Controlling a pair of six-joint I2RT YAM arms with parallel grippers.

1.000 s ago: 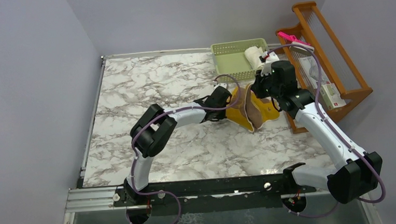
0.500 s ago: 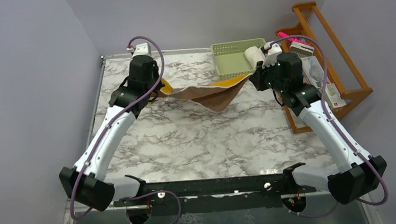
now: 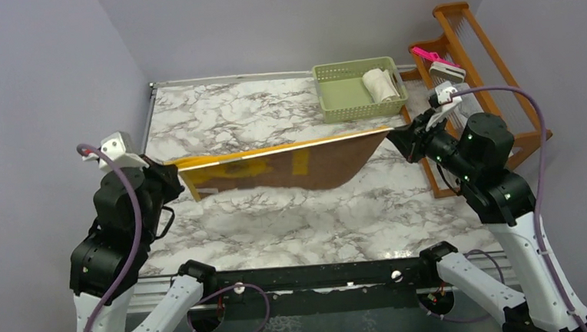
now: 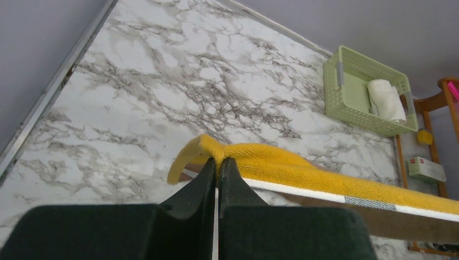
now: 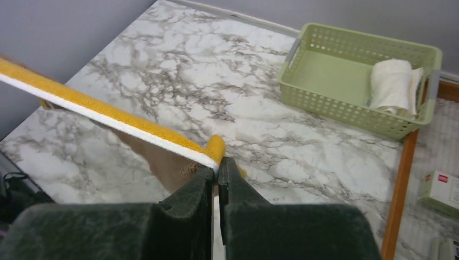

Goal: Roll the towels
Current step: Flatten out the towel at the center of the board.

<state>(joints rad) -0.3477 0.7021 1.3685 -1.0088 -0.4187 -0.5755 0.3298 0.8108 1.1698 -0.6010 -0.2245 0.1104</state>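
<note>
Above the marble-patterned table (image 3: 278,213), the mustard-yellow cloth towel (image 3: 290,165) hangs stretched, the left gripper (image 4: 218,162) and right gripper (image 5: 217,165) each clenching an upper corner, likely to spread it flat for rolling. The cream-white towel (image 3: 382,83) lies rolled in the pale green plastic basket (image 3: 360,114).

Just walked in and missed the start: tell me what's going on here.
The robot holds the mustard-yellow towel stretched out above the marble table. The left hand is shut on one top corner, the right hand on the other, so the cloth hangs spread between them, not yet rolled. The cream-white towel lies, apparently rolled, in the green basket at the far edge.
</note>
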